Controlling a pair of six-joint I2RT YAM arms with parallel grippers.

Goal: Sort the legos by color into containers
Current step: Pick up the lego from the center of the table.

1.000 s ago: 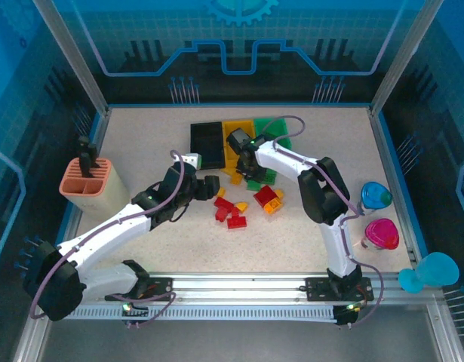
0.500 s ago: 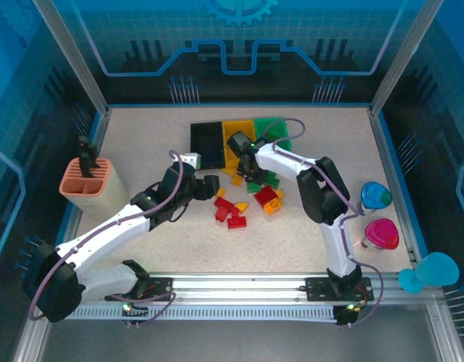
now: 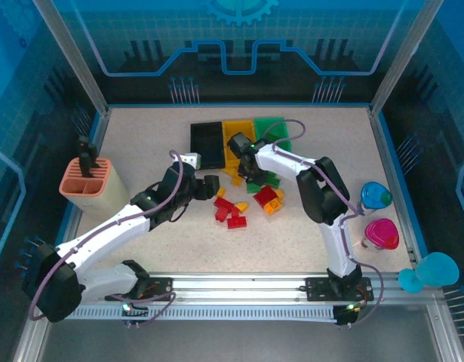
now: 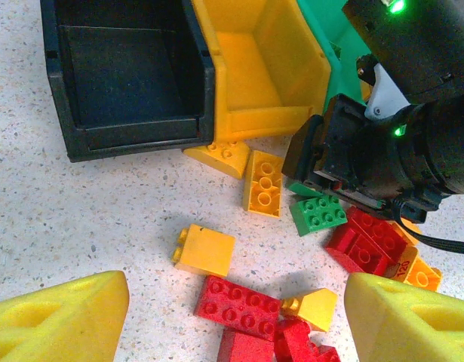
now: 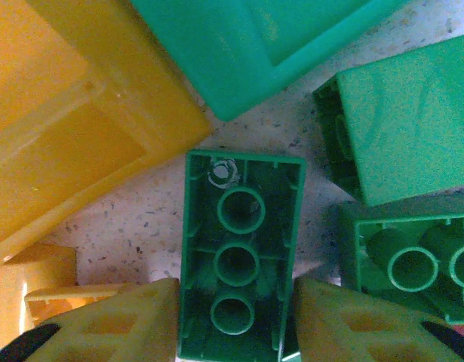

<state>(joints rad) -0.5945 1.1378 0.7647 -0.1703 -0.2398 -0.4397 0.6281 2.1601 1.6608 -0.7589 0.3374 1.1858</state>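
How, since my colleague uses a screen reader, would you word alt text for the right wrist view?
An upturned green brick, hollow underside showing, sits between the right gripper's yellow foam fingers. The yellow bin and green bin lie just beyond, with more green bricks beside it.

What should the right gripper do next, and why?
Probably grip, lift and carry forward: the right gripper is still closing on the upturned green brick, and the green bin sits just beyond it.

Bare tabletop (image 3: 141,143) left — bricks (image 3: 224,205) against bins (image 3: 207,142)
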